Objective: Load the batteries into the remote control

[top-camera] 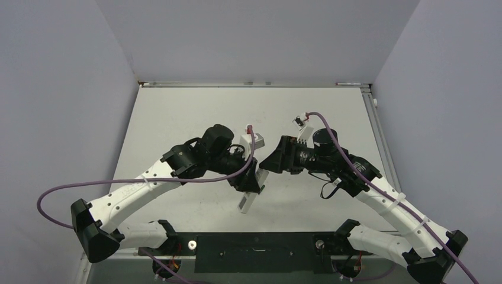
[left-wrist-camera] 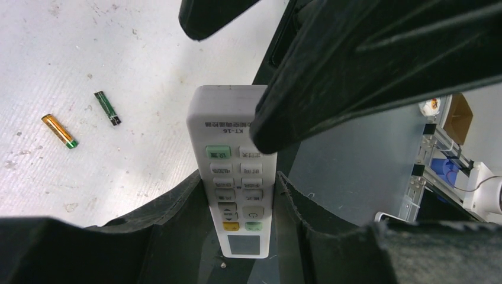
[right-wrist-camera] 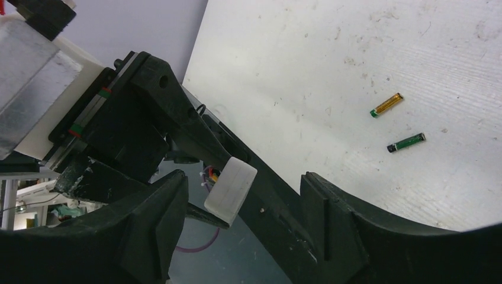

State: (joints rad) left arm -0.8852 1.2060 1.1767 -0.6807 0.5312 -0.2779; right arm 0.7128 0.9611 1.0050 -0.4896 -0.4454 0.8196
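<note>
My left gripper (top-camera: pixel 253 180) is shut on the white remote control (left-wrist-camera: pixel 234 177), gripping its sides with the button face toward the wrist camera. In the top view the remote (top-camera: pixel 245 201) hangs down and toward the near edge from the fingers. My right gripper (top-camera: pixel 269 161) is open, facing the left one; in its wrist view the remote's end (right-wrist-camera: pixel 231 191) lies between its spread jaws (right-wrist-camera: pixel 243 219), untouched. Two batteries lie on the table: a gold-orange one (left-wrist-camera: pixel 59 131) (right-wrist-camera: pixel 386 105) and a dark one (left-wrist-camera: pixel 107 108) (right-wrist-camera: pixel 406 142). Neither shows in the top view.
Both arms meet over the middle of the white table (top-camera: pixel 177 118), enclosed by grey walls. A black mounting plate (top-camera: pixel 254 251) runs along the near edge. A purple cable (top-camera: pixel 65 189) loops off the left arm, and another (top-camera: pixel 355 165) runs along the right arm.
</note>
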